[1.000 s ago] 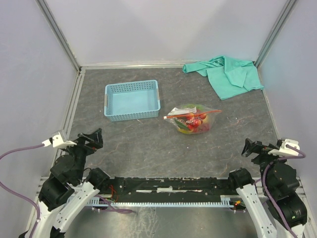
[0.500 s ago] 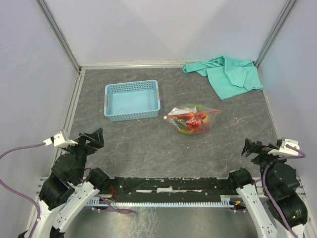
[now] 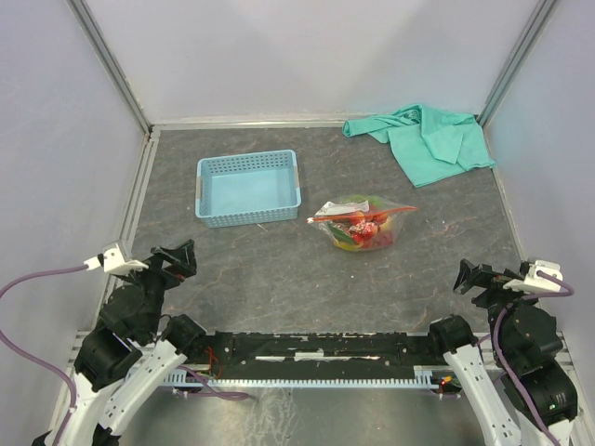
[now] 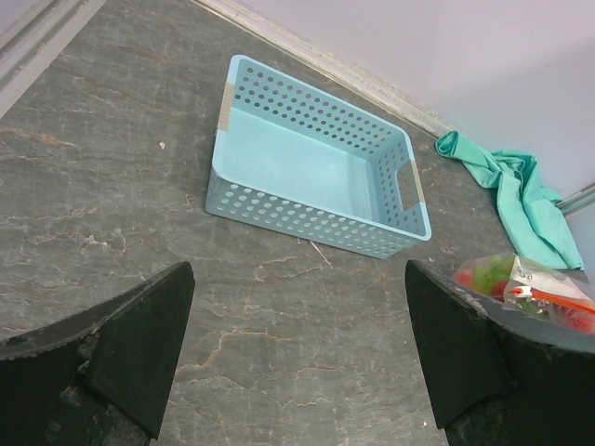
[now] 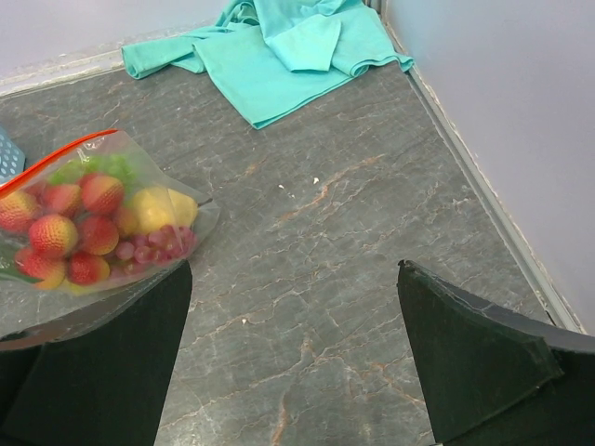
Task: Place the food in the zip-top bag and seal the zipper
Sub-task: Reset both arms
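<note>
Pincers first: the left pincer [image 3: 173, 259] and the right pincer [image 3: 473, 277] both hang spread wide, gripping nothing, high over the near bench [image 3: 279, 269] and well apart from every object. I judge this a resting pose, since the food seems fully bagged. Mid-bench the bag [image 3: 364, 224] lies on its side, with the food [image 3: 361, 232] bunched inside it in red, yellow and green pieces. The zipper [image 3: 358, 216] runs along the bag's upper edge. Whether it is pressed fully shut is too fine to tell, and the right wrist view cuts the bag off at the frame edge and behind a finger. Left of it stands the basket [image 3: 247, 157]. Farthest back, a cloth [image 3: 428, 139] lies crumpled in the right corner.
</note>
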Controlling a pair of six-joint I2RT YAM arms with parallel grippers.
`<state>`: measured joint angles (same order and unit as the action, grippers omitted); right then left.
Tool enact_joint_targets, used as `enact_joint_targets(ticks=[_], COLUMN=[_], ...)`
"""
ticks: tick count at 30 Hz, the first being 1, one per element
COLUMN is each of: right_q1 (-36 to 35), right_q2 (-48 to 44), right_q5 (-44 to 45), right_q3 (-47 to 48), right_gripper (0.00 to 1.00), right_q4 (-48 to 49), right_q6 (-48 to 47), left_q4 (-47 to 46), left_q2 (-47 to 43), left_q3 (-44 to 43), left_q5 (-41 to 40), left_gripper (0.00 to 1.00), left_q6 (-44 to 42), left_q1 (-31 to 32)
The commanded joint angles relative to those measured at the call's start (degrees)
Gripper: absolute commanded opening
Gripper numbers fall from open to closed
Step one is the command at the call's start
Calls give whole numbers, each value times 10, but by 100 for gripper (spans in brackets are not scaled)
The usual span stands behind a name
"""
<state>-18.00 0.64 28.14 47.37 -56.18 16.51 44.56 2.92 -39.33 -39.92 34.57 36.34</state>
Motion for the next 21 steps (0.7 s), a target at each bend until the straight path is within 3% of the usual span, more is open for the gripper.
enact_joint_targets(ticks=[1,21], right_q1=[-6,-6], right_q2=[-5,-6], right_q5=[16,20], right_q3=[2,3], right_gripper=[99,99], right_q4=[17,16], right_q6=[5,8], left_q4=[-13,-15], left_q2=[9,24], left_q3=[-1,0], left_q5=[0,3], left_gripper=[100,100], left_q6=[10,8], left_q1=[-3,-2])
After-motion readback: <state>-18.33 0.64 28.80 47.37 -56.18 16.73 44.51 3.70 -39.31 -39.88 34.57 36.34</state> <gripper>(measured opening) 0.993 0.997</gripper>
